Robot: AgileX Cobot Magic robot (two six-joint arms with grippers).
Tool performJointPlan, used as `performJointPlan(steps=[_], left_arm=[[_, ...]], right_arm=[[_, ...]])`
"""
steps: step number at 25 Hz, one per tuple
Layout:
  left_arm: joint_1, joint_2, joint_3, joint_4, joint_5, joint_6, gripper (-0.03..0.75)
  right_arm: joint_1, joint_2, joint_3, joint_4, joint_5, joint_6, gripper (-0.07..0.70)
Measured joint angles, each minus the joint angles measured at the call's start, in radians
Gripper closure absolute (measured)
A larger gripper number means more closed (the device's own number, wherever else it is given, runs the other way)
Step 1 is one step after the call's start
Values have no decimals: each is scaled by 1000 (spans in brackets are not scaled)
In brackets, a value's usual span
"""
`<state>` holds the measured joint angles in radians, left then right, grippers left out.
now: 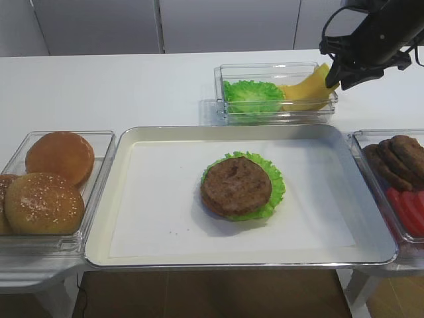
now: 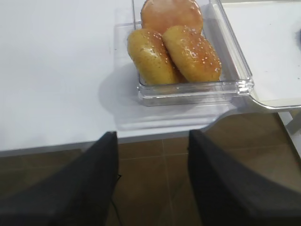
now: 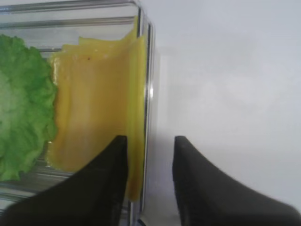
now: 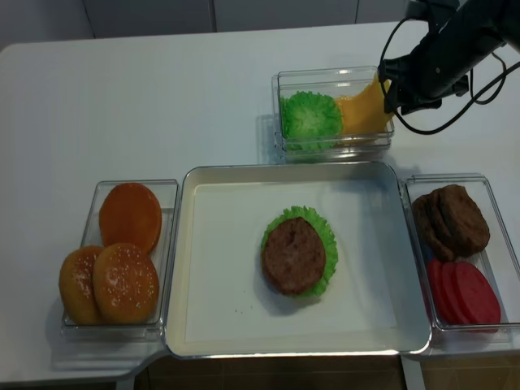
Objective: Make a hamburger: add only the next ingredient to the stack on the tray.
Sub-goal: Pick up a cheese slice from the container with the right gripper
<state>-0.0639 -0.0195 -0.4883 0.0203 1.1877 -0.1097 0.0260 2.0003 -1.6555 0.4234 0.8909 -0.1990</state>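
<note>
Right gripper at the cheese bin, stack waiting on tray.
Exterior high: right gripper (image 1: 333, 81) at 1 o'clock, on the lifted edge of the cheese slice (image 1: 306, 87); stack (image 1: 242, 186) centred on the tray (image 1: 126, 149).
Right wrist: jaws narrowly parted, straddling the slice's upturned edge (image 3: 135, 117); firm grip unclear.
Left wrist: left gripper (image 2: 151, 160) open, holding nothing, buns (image 2: 174, 44) at 12 o'clock.

Two high views facing down share the tray (image 1: 371, 248), wrist cameras close-up.
</note>
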Motion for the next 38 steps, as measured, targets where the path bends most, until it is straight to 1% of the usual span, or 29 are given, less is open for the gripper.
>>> performJointPlan(steps=[14, 22, 33, 38], left_arm=[[0, 0, 0, 0, 0, 0, 354], [0, 0, 0, 0, 0, 0, 354], [0, 0, 0, 0, 0, 0, 354], [0, 0, 0, 0, 0, 0, 354]], right_arm=[[0, 0, 0, 30, 12, -17, 524], [0, -5, 0, 33, 17, -27, 619], [0, -14, 0, 34, 25, -35, 626], [0, -46, 0, 34, 31, -35, 626]])
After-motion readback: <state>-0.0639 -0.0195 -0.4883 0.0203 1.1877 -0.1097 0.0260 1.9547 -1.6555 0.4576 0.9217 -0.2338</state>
